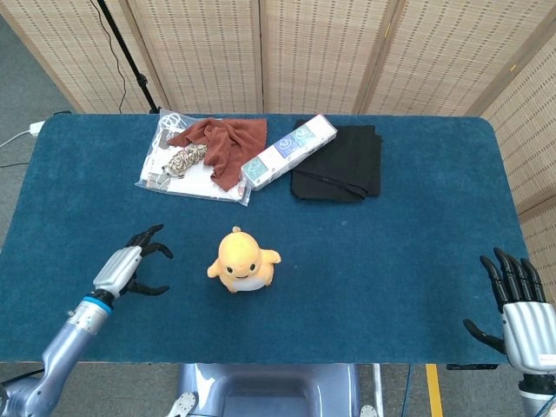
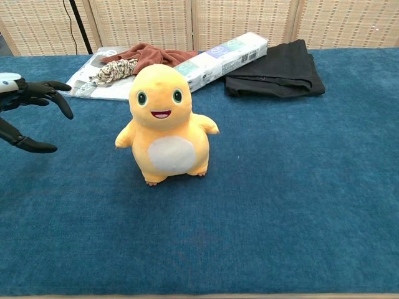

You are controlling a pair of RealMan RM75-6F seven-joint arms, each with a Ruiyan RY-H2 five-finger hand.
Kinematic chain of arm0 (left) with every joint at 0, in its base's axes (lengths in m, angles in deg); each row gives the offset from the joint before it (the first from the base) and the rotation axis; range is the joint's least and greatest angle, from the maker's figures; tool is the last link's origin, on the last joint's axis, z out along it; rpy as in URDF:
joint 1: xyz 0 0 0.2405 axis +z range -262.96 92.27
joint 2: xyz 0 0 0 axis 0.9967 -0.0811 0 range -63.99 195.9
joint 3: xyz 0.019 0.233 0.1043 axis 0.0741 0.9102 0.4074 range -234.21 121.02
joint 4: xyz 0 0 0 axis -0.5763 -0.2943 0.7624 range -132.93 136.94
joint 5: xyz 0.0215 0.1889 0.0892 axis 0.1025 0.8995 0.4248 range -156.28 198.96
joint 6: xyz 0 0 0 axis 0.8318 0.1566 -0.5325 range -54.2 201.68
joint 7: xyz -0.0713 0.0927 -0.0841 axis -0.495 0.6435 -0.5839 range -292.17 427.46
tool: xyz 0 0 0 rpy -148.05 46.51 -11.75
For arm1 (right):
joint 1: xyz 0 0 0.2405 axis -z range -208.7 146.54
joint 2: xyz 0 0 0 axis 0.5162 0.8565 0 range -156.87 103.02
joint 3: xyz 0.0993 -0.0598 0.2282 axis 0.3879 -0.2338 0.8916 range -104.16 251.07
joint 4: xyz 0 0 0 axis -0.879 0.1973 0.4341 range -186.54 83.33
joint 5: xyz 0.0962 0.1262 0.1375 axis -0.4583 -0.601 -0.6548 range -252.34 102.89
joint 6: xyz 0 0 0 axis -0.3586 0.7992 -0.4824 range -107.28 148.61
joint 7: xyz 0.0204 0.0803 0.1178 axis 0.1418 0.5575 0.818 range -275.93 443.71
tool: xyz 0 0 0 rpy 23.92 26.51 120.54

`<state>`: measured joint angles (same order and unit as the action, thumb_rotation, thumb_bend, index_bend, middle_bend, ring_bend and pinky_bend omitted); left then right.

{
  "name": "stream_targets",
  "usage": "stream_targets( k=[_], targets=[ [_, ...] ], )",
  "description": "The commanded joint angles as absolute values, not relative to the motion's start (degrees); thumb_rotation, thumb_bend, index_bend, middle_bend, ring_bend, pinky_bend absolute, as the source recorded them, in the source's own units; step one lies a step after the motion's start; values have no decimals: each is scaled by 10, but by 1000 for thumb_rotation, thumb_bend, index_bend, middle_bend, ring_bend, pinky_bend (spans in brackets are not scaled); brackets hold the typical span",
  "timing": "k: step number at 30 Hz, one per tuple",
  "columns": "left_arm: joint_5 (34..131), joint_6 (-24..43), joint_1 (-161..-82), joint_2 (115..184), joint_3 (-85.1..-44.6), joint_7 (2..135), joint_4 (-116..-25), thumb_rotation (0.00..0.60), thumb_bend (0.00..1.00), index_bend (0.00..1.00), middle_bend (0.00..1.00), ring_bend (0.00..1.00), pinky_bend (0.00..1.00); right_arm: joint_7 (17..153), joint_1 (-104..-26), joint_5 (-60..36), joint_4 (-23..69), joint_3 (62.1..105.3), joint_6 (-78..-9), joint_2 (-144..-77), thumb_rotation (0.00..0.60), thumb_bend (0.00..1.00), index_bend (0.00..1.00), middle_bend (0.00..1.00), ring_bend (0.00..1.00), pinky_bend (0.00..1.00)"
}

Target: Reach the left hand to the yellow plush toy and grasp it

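The blue table (image 1: 391, 261) carried the yellow plush toy (image 1: 242, 261) upright near its middle. The left hand (image 1: 130, 269) hung near the toy's side, fingers spread wide, holding nothing. The right hand (image 1: 514, 306) hung spread above the table's edge, empty.

Left robot hand (image 1: 130, 268) spread wide, empty; right robot hand (image 1: 518, 306) upright, fingers apart

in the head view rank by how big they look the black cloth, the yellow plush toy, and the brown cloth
1. black cloth, largest.
2. brown cloth.
3. yellow plush toy, smallest, though close to the brown cloth in apparent size, so that pair is unsure.
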<state>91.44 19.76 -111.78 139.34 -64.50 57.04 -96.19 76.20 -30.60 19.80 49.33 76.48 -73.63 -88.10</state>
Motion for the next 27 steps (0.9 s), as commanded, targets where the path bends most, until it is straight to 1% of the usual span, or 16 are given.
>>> stream_targets(
  k=[1, 7, 14, 23, 27],
  targets=[
    [861, 208, -1144, 1425, -662, 628, -976, 600, 194, 429, 0, 0, 0, 766, -306, 196, 493, 766, -735, -879, 600, 0, 0, 0, 0, 0],
    [785, 193, -1167, 1472, -672, 702, -981, 600, 221, 445, 0, 0, 0, 777, -307, 191, 494, 768, -733, -874, 600, 0, 0, 0, 0, 0],
    [721, 170, -1184, 1514, -678, 753, -973, 600, 235, 464, 0, 0, 0, 789, -308, 189, 493, 769, -733, -869, 600, 0, 0, 0, 0, 0],
    [687, 156, -1199, 1551, -686, 776, -965, 600, 238, 473, 0, 0, 0, 793, -309, 189, 492, 769, -731, -867, 600, 0, 0, 0, 0, 0],
    [675, 162, -1204, 1565, -693, 767, -959, 600, 240, 473, 0, 0, 0, 793, -309, 189, 492, 768, -730, -867, 600, 0, 0, 0, 0, 0]
  ],
)
